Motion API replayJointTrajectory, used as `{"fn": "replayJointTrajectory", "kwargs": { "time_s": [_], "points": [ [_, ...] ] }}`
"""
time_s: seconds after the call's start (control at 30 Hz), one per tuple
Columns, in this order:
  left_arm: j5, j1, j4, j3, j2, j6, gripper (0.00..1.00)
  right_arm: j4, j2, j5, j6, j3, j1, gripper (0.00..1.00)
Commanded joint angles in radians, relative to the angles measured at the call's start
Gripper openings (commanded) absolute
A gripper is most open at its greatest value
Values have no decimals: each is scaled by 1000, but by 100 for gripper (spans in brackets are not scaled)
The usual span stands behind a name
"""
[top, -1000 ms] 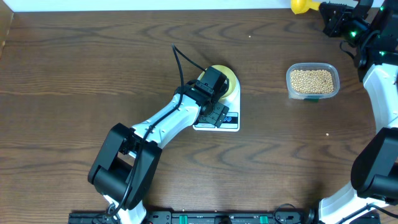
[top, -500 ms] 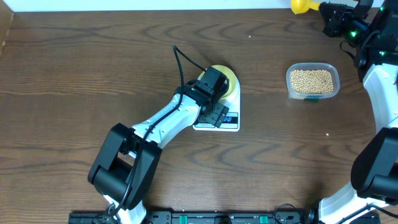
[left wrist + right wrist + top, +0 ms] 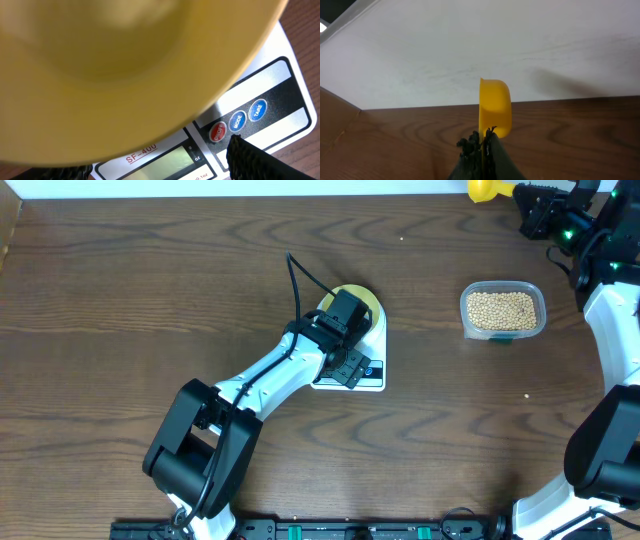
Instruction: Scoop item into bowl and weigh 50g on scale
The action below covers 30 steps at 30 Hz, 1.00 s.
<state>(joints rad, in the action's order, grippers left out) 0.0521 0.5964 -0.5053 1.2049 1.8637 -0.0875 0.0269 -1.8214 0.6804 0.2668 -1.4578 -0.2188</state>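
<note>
low on the left of the dark wooden table stands the base of the left arm, which reaches up and to the right toward the middle. its left gripper hangs over the near-left part of the bowl, hiding most of it from above. the bowl sits on the round platform of the white scale. from the left wrist the bowl is a blurred yellow mass filling the upper part of the picture, and whether anything lies inside it cannot be told. the jaws are spread wide and released. the one dark finger that shows clearly is off the bowl's rim, over the scale's black strip beside the red button and the two blue buttons. the grey display lies below the bowl's edge, its reading too faint to make out.

to the right, well apart from the scale, stands a clear tub filled with beans in an even tan layer. bare table lies between the tub and the scale.

further right, at the far back edge of the table, the right gripper is clenched on the thin handle of a yellow scoop. from the right wrist the scoop stands on edge against the white wall, with the fingers pinched together on its handle. its inside is turned out of sight. the scoop is up and behind the tub, not over it, and far from the bowl.
</note>
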Motion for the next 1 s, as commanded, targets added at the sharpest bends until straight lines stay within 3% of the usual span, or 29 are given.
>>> {"fn": "replayJointTrajectory", "kwargs": {
  "time_s": [0.0,0.97],
  "points": [
    [-13,1,-5,-8,7,-21,86,4,3,2,-13,-16,5,1],
    [-12,1,16,-8,40,6,86,5,3,2,-21,-16,5,1]
  ]
}}
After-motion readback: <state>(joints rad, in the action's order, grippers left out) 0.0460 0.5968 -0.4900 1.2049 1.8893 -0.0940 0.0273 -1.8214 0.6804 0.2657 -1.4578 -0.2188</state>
